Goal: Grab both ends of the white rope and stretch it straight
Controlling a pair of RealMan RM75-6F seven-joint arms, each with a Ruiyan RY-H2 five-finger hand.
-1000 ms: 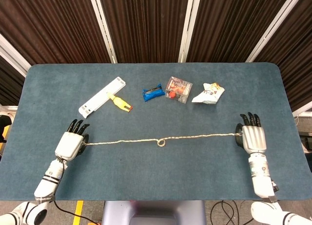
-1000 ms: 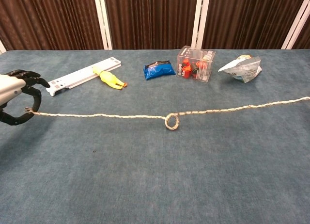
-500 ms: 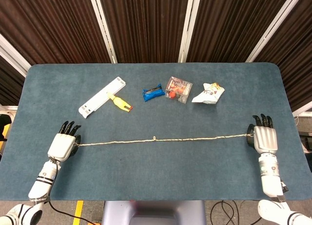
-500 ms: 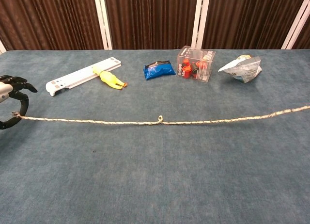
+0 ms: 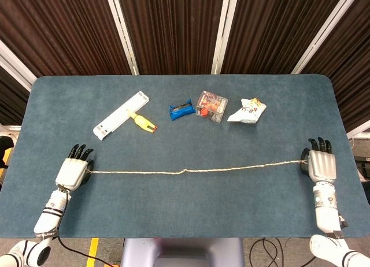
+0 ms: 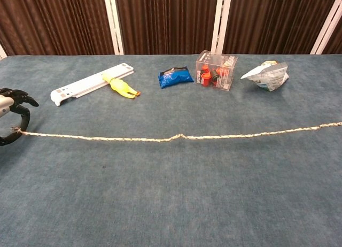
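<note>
- Your left hand [image 5: 72, 173] sits at the lower left of the head view and pinches the left end of the white rope [image 5: 191, 170]; the chest view shows the end caught between thumb and finger at the left edge of the frame.
- Your right hand [image 5: 322, 166] sits at the lower right of the head view. The right rope end runs in under its fingers, so judge it held; the pinch itself is hidden, and the chest view crops this hand out.
- The rope lies across the lower middle of the blue table [image 5: 185, 215], long axis running left to right between the two hands.
- One small kink remains near the rope's midpoint [image 6: 180, 136]. Each hand is already at its own end, so removing the kink likely calls for moving the hands further apart along the rope's axis.
- Count: one rope, two hands.
- Along the upper middle of the frame, well apart from the rope: one white strip [image 5: 121, 115], one yellow object [image 5: 142, 122], one blue packet [image 5: 181, 110], one clear box [image 5: 211, 106], one white pouch [image 5: 247, 110].
</note>
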